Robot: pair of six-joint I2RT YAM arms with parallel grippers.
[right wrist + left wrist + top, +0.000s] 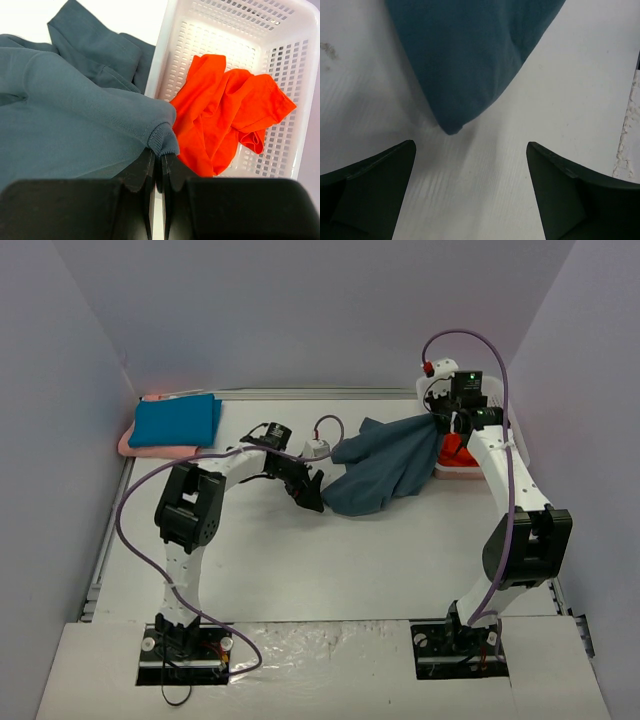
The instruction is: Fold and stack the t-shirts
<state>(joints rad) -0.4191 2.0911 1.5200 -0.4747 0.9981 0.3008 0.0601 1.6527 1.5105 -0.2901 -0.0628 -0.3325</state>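
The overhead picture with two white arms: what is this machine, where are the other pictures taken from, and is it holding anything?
Two robot arms are bolted to a white table, each ending in a two-finger tool. The overhead view looks down from behind them; the other two come from wrist cameras, so the dark shapes at the bottom are the tool itself. The right tool is shut on the edge of a blue-grey shirt that drapes down onto the table. The left tool is open and empty, close to that shirt's tip. An orange shirt lies in a white basket. Far left, a folded teal shirt sits on a pink one.
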